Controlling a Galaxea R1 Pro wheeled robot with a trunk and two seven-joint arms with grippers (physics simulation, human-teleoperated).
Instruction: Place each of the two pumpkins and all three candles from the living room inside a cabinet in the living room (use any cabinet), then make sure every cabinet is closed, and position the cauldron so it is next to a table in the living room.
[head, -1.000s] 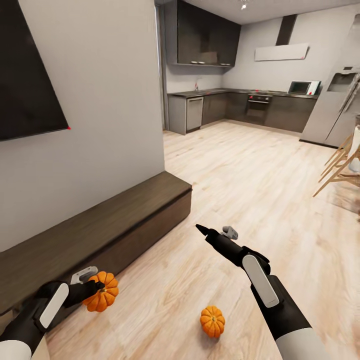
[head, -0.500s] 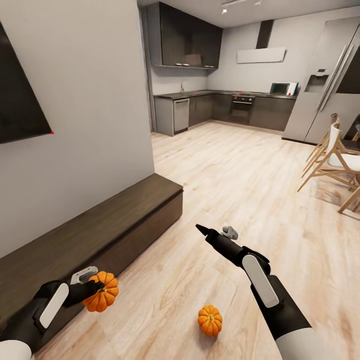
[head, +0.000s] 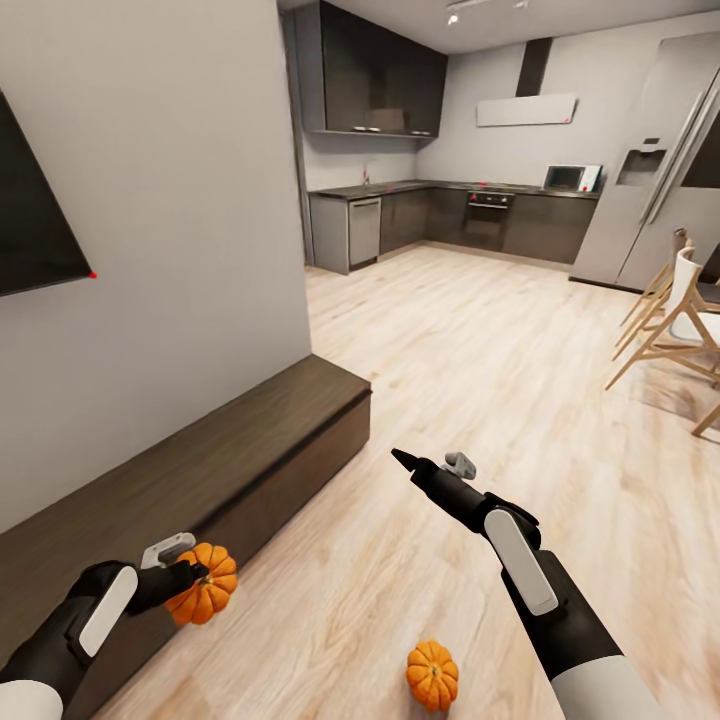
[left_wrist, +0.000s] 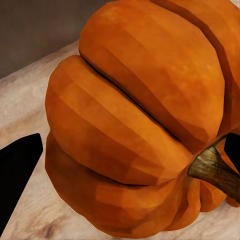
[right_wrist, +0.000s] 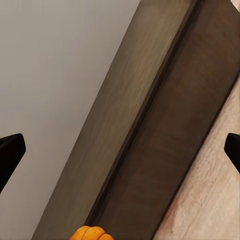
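1 gripped pumpkin (head: 203, 584); stem sideways

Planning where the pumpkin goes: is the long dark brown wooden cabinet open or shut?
Shut, as far as shown. The long dark brown wooden cabinet has its visible front flush, no drawer pulled out; its near end lies out of frame.

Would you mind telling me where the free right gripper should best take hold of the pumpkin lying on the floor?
Probably from above, fingers closing across the round ribbed sides of the floor pumpkin. It sits upright on the floor with its stem up and nothing close beside it, and the right gripper looks open.
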